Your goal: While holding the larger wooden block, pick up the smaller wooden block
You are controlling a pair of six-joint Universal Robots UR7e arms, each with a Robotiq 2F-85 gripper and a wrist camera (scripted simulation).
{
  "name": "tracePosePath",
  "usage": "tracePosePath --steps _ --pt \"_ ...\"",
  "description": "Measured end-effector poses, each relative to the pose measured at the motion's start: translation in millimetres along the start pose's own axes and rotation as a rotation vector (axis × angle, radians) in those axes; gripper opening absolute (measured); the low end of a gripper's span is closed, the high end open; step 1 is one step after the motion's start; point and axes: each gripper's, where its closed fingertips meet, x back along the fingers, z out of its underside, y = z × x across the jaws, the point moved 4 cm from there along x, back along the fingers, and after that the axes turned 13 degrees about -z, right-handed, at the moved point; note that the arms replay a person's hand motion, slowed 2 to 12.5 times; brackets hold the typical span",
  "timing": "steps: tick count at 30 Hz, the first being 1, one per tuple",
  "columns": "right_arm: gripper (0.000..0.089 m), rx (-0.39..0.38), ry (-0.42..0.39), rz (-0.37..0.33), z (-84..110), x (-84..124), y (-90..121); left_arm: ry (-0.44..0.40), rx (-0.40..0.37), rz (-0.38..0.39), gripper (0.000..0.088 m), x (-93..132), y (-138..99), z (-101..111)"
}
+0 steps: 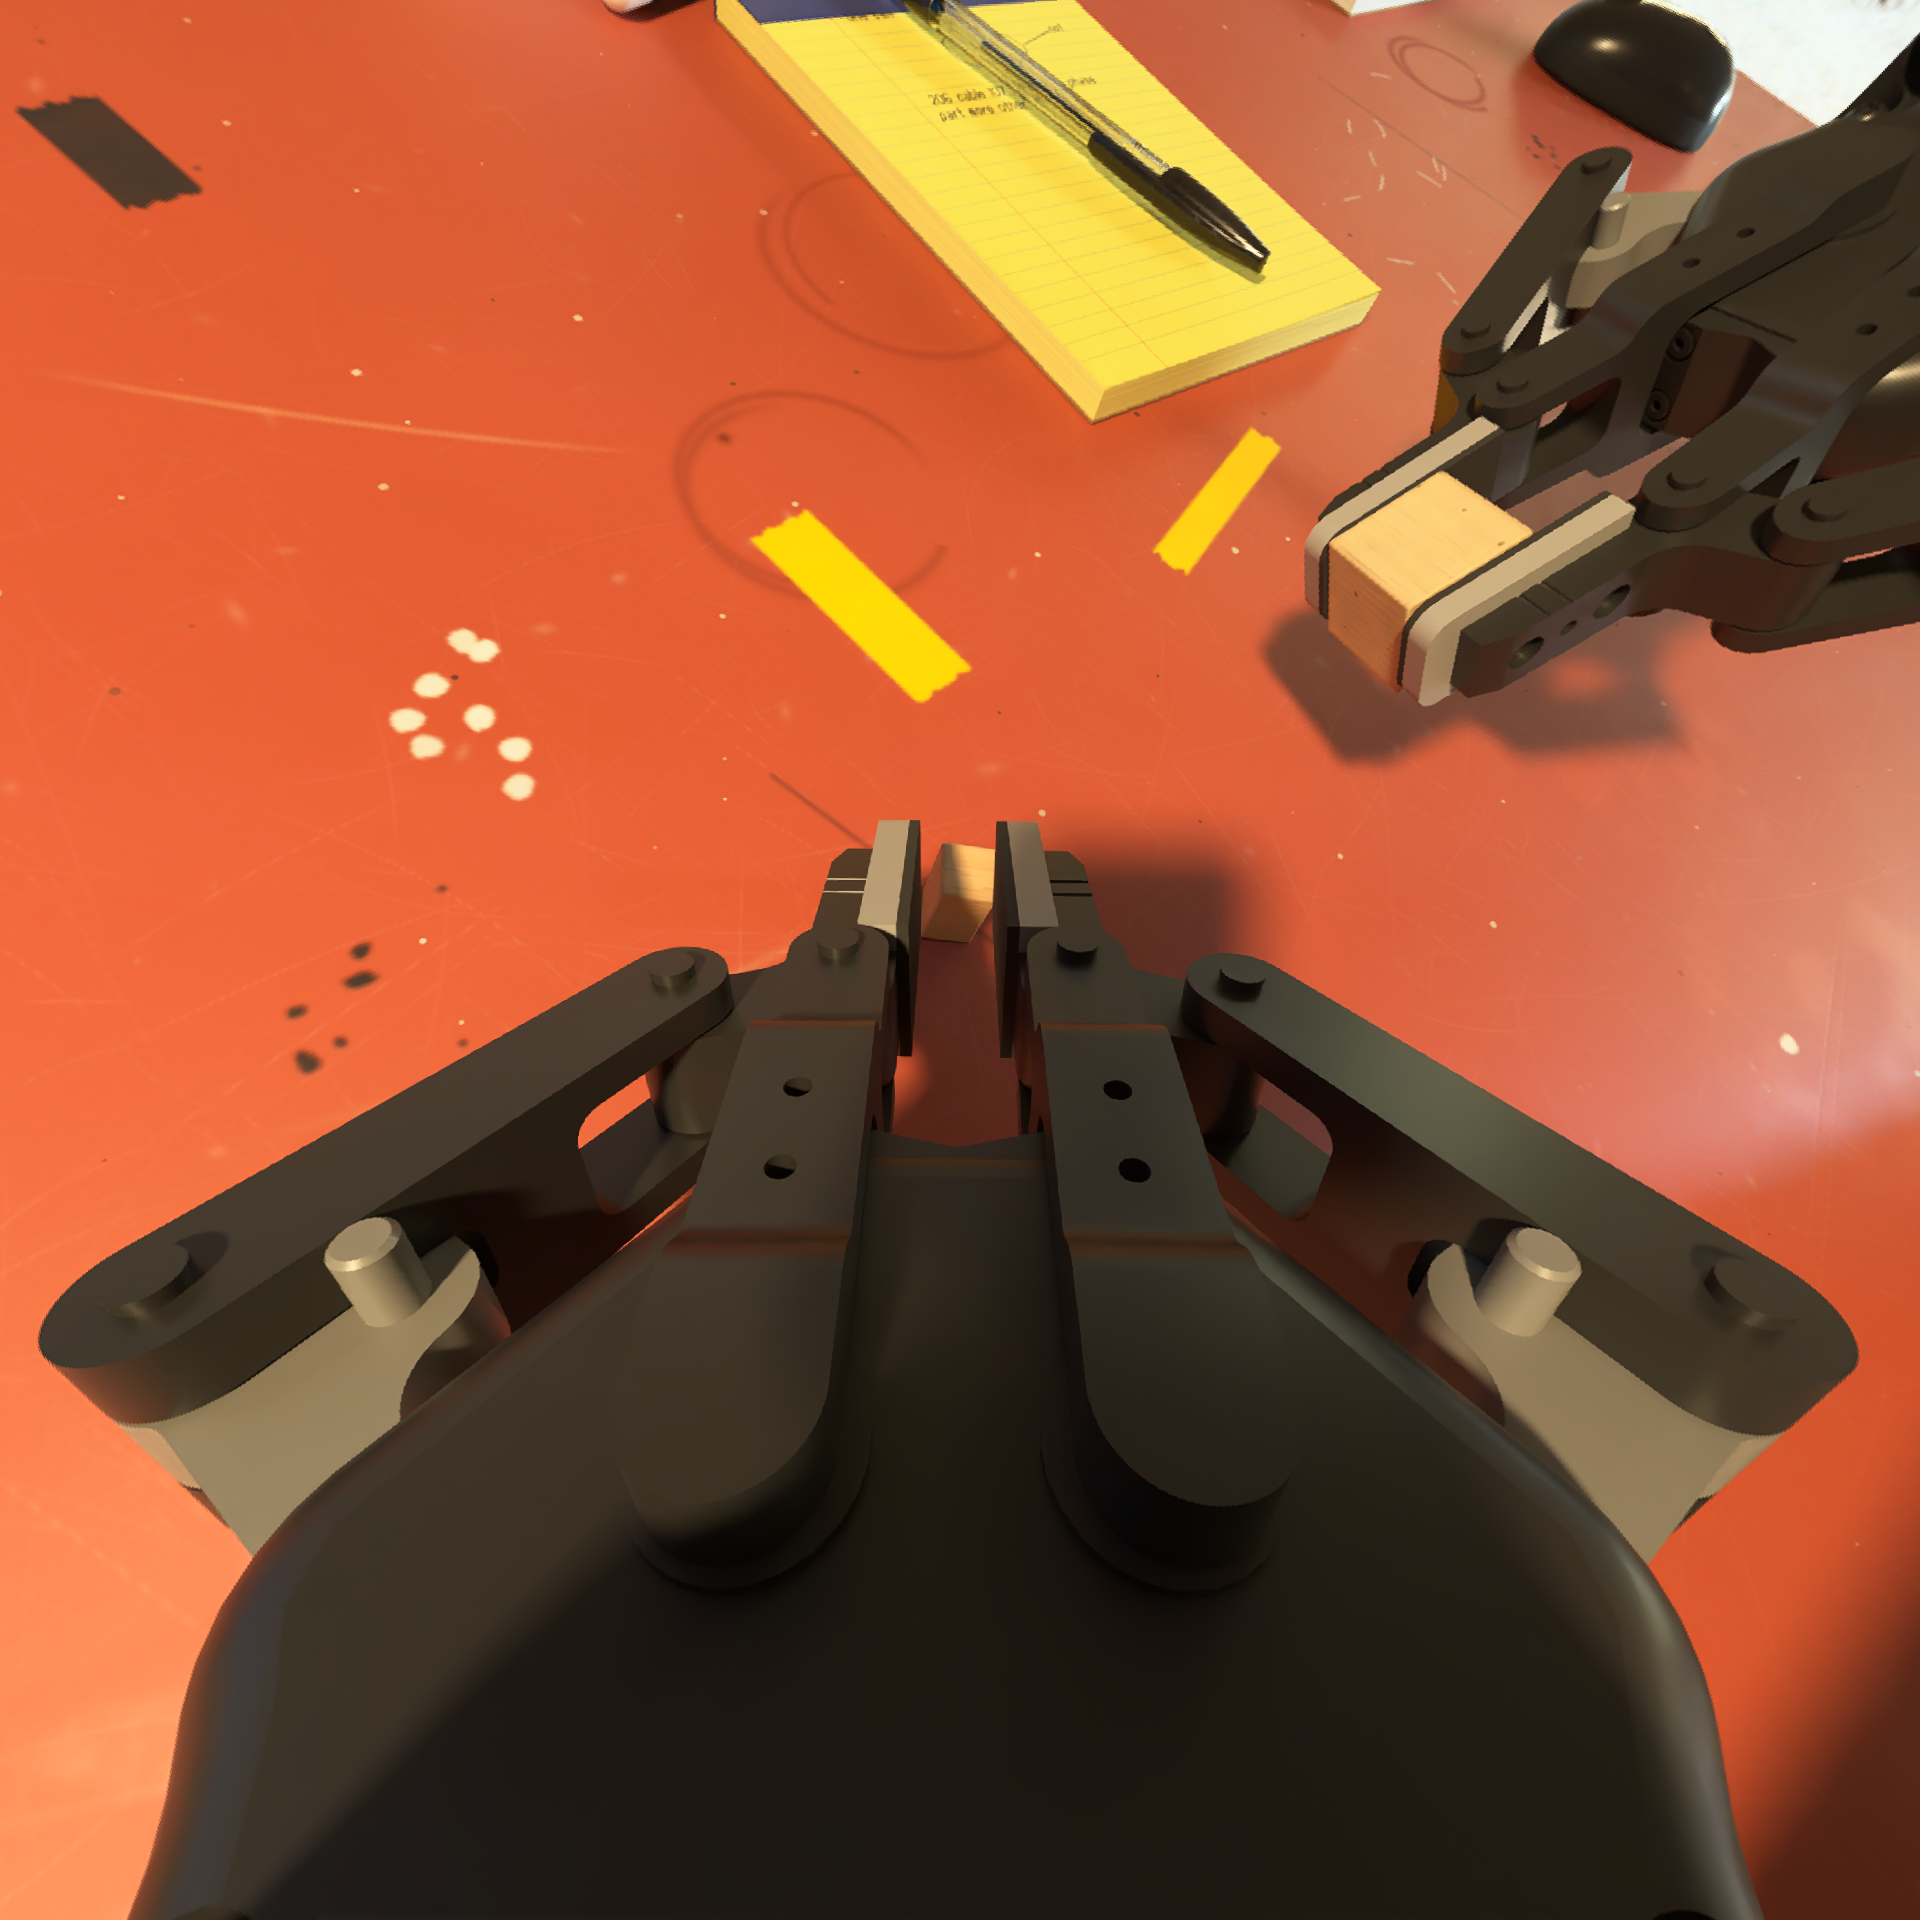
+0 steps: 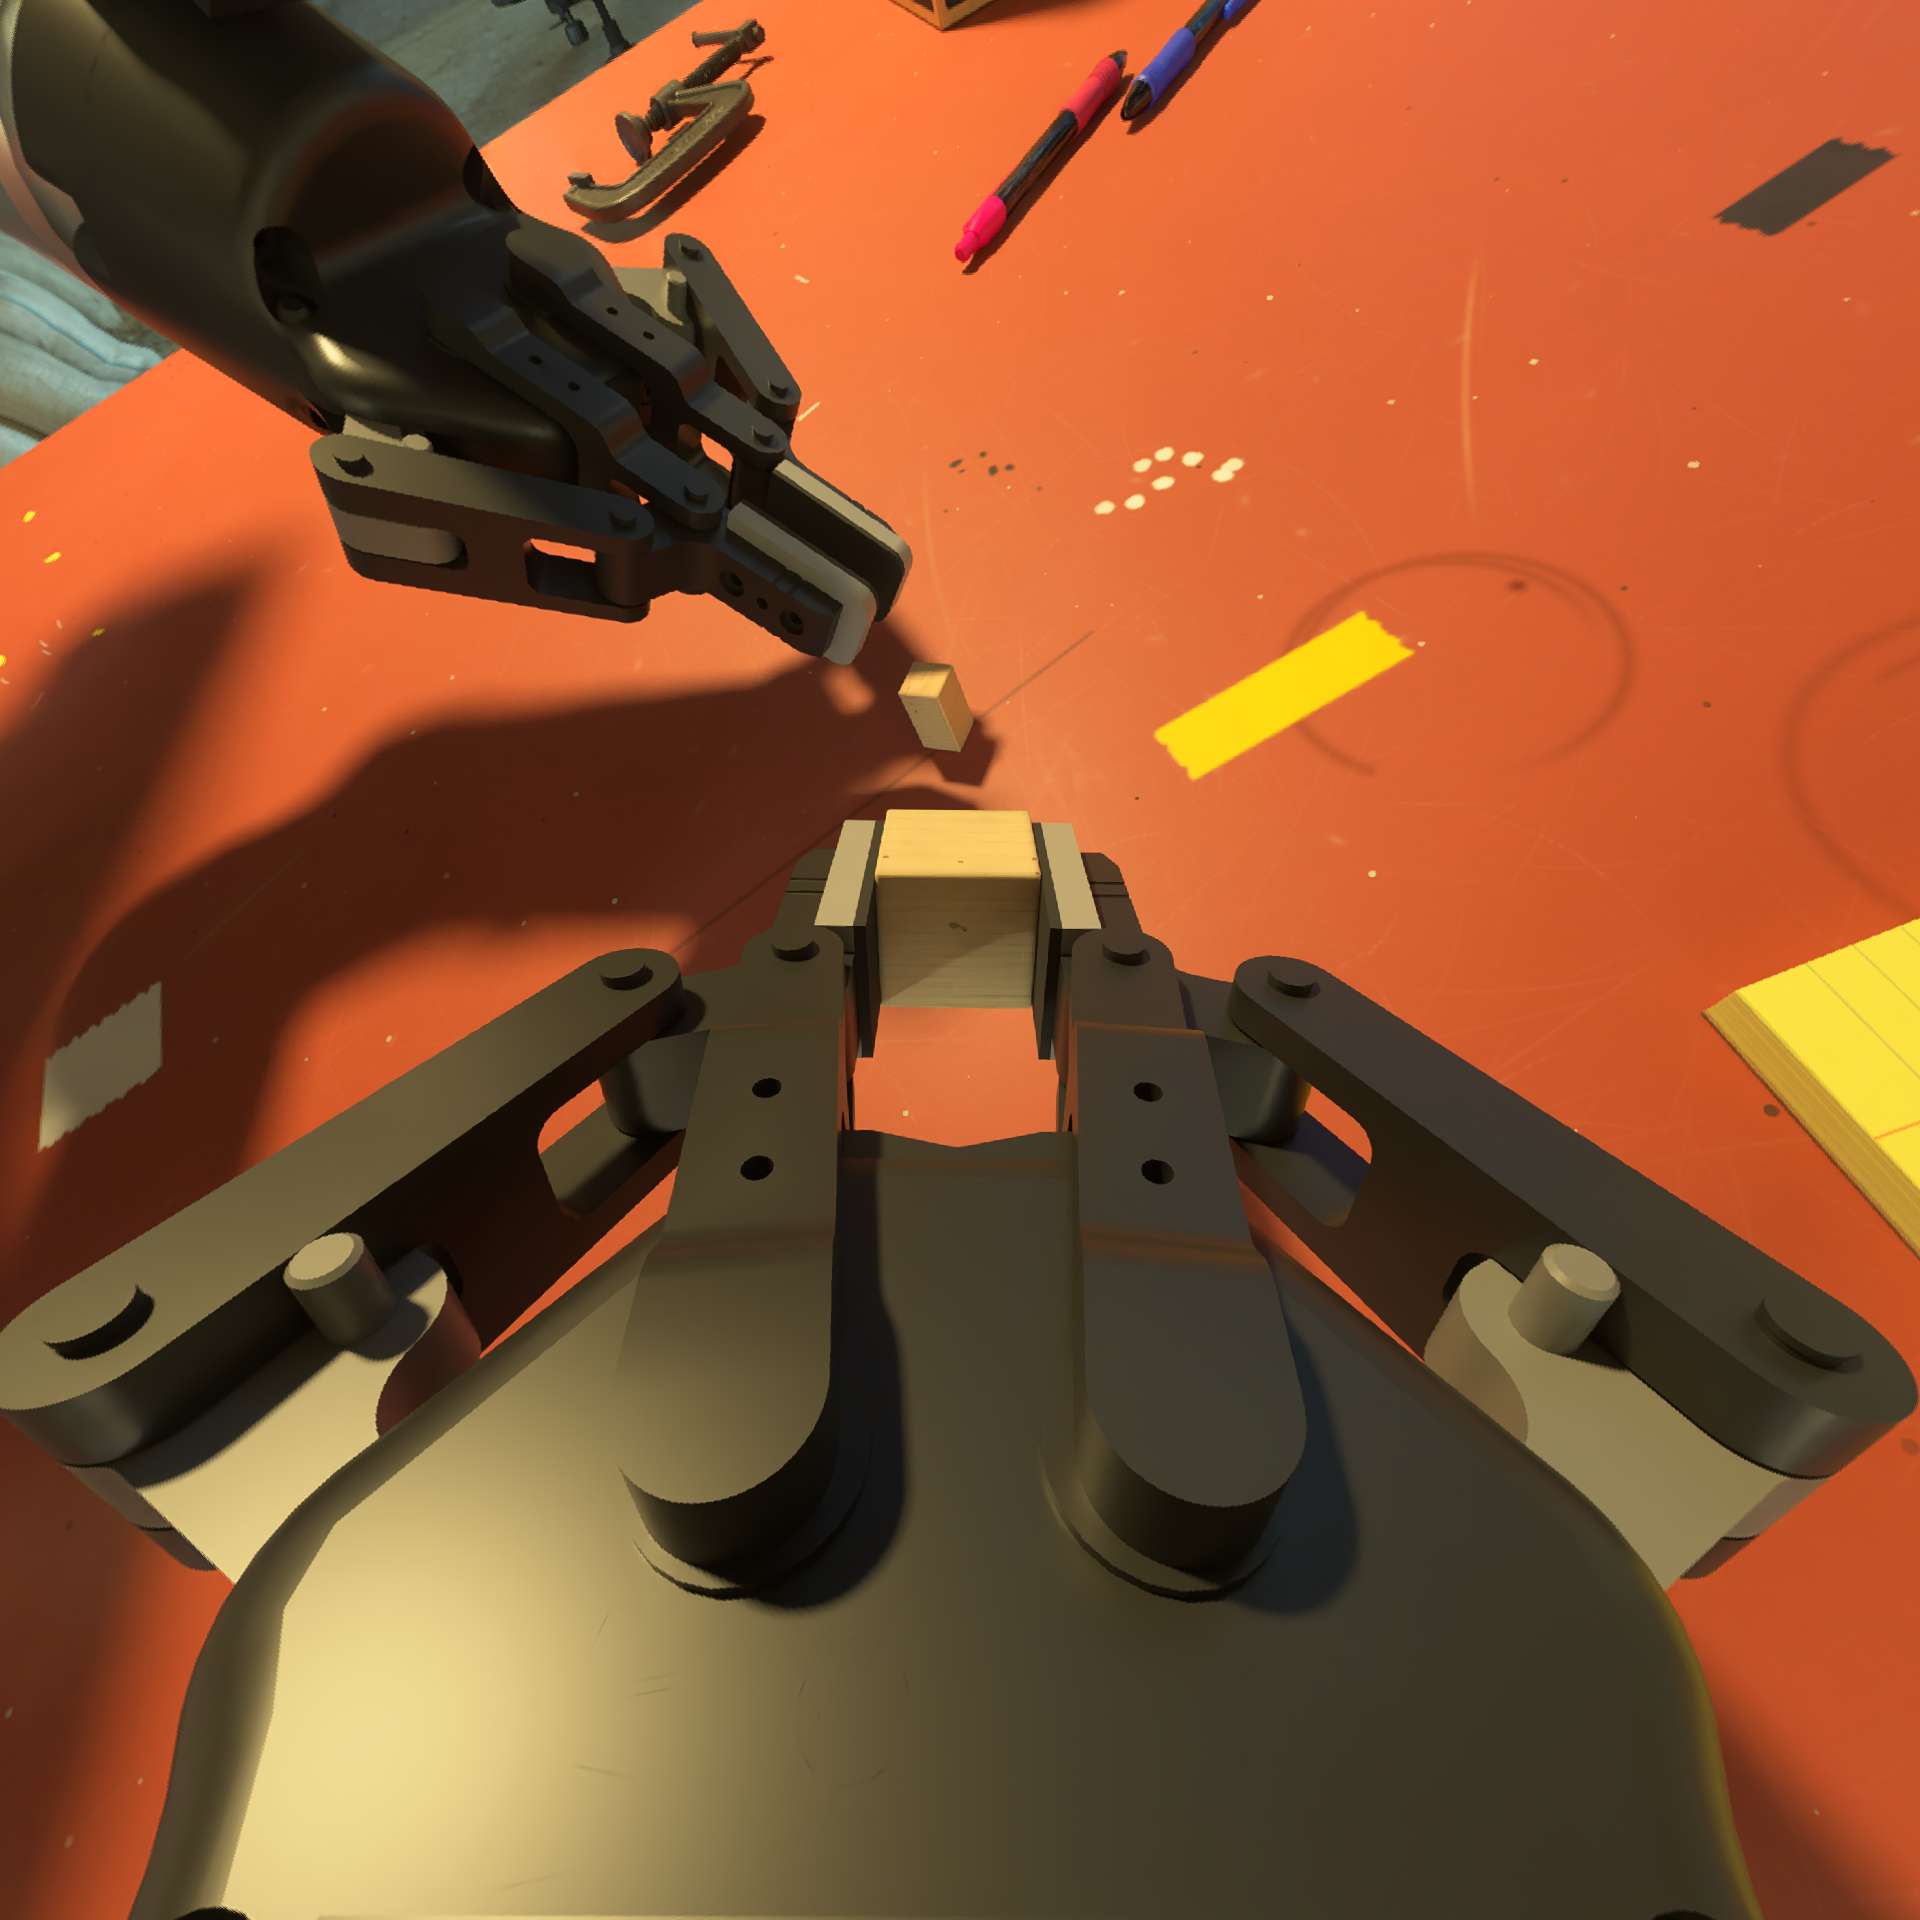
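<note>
While my right gripper (image 2: 958, 883) pinches the larger wooden block (image 2: 958, 904) above the table (image 2: 1351, 343), my narrowly parted left gripper (image 1: 957, 883) hovers angled down over the smaller wooden block (image 1: 961, 891), contact unclear

Left wrist view: close, angled down along its fingers toward the yellow tape strip (image 1: 860, 605), notepad (image 1: 1049, 197) beyond. Right wrist view: close, faces that strip (image 2: 1284, 694) from the opposite side. Shared: strip, notepad (image 2: 1839, 1049), smaller wooden block (image 1: 958, 891) (image 2: 935, 707).
</note>
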Motion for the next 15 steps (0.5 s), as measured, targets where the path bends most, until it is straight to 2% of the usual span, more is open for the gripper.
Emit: tracePosePath --steps 7,15 --pt "0.0237 -0.009 0.002 0.006 2.8 3.2 0.8 0.002 0.01 0.034 0.0134 -0.5 -3.9 -1.4" --pt "0.0237 -0.035 -0.014 0.005 3.7 6.3 0.1 0.007 0.016 -0.031 0.0126 -2.6 7.7 -2.0"
